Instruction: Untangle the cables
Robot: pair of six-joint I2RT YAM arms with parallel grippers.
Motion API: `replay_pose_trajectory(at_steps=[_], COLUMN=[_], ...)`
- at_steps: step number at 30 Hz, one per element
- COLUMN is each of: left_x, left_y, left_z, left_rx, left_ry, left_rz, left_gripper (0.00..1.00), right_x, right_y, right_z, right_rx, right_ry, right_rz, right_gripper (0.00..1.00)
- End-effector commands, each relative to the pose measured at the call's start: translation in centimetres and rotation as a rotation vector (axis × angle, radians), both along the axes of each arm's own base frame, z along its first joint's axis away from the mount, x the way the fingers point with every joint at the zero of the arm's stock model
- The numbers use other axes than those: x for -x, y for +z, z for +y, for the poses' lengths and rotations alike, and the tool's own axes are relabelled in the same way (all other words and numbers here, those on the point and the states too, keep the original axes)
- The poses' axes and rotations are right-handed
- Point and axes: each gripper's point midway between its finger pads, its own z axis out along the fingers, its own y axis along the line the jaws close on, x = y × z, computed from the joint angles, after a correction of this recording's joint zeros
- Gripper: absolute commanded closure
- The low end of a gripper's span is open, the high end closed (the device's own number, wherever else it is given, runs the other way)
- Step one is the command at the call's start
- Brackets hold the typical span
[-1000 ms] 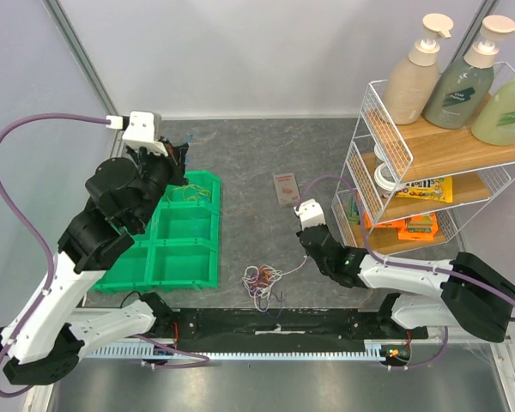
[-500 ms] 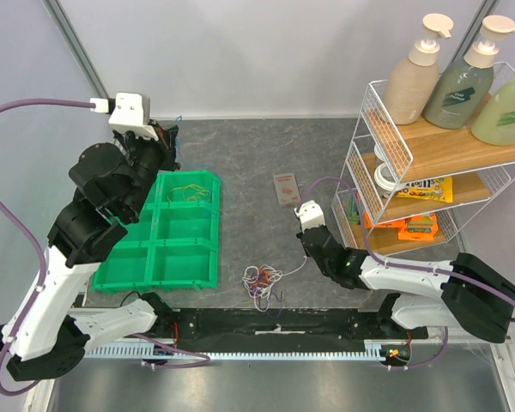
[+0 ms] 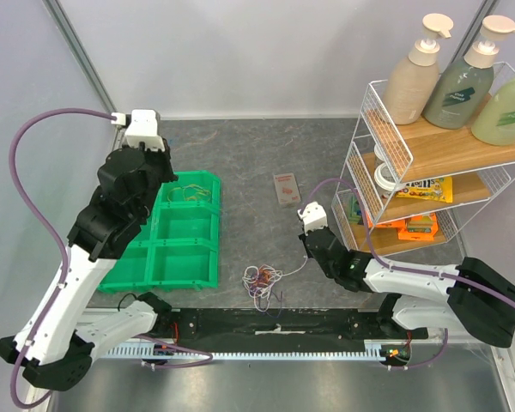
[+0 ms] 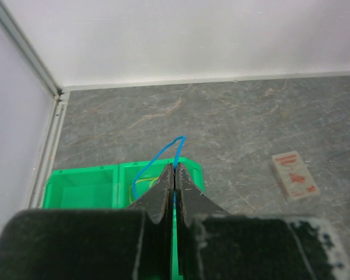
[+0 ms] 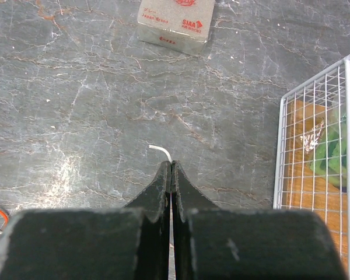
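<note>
A small tangle of the cables (image 3: 262,279), orange, purple, white and black, lies near the front middle of the table. My right gripper (image 5: 171,163) is shut on the end of a white cable (image 5: 158,150) that runs from the tangle; it also shows in the top view (image 3: 307,251), right of the tangle. My left gripper (image 4: 174,166) is shut on a blue cable (image 4: 163,150) that loops above the far right compartment of the green tray (image 4: 81,186). A yellow cable (image 3: 189,190) lies in that compartment. The arm hides the left fingertips in the top view.
A small tan box (image 3: 286,187) lies on the table behind the right gripper. A white wire rack (image 3: 386,172) with bottles and packets stands at the right. The green tray (image 3: 184,257) has several compartments. A black rail (image 3: 266,326) runs along the near edge.
The left arm shifted a little and sank slightly, over the tray's far right compartment, with the blue cable still held. The right gripper stayed almost still with the white cable.
</note>
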Motion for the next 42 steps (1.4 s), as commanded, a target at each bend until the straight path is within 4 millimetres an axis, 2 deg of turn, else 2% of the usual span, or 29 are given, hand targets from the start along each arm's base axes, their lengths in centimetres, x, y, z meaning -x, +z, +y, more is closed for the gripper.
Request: replay_pose_trajectory(at_steps=[1,4,8,11,13,16,18,22,28,33,38,42], left_x=[0.1,0.4,1.1,1.3,1.4,1.1,0.9,0.2,-1.2,-1.1,-0.5,-1.0], left_y=[1.8,3.1,5.3,6.2,6.4,5.0,3.0,-2.9,-12.1,-18.6,-24.1,-26.6], left_z=[2.1,3.0,3.3,3.6,4.2,5.1,5.7,5.6,3.7,4.1,3.8,3.0], left_rx=[0.006,0.017,0.036,0.043,0.033,0.002,-0.012,-0.004,0.126,0.239,0.325,0.375], left_ry=[0.044,0.064,0.058,0.066,0.092,0.152,0.190,0.219,0.184,0.296,0.345,0.315], left_rz=[-0.047,-0.070,-0.110,-0.129,-0.135,-0.110,-0.068,0.052,0.247,0.408,0.531,0.585], left_gripper=[0.98,0.98,0.98,0.98,0.98,0.98,0.98,0.98,0.98,0.98,0.98,0.98], right_x=[-0.5,-0.5,-0.5,-0.7,-0.7,-0.7,-0.7,-0.7,-0.5,-0.2,0.3,0.7], right_y=[0.8,0.6,0.3,0.1,0.1,0.1,0.1,0.3,0.3,0.1,0.2,1.2], right_z=[0.4,0.5,0.9,1.0,1.0,1.0,1.1,1.0,1.2,1.5,2.7,4.9], right_rx=[-0.030,-0.022,-0.010,-0.003,0.000,-0.002,-0.002,-0.008,-0.015,-0.037,-0.064,-0.094], right_ry=[0.000,0.000,0.016,0.010,0.010,0.012,0.014,0.014,0.022,0.036,0.080,0.164], right_rz=[-0.030,-0.025,-0.013,-0.011,-0.010,-0.010,-0.008,-0.011,-0.008,0.014,0.057,0.091], right_gripper=[1.00,1.00,1.00,1.00,1.00,1.00,1.00,1.00,1.00,1.00,1.00,1.00])
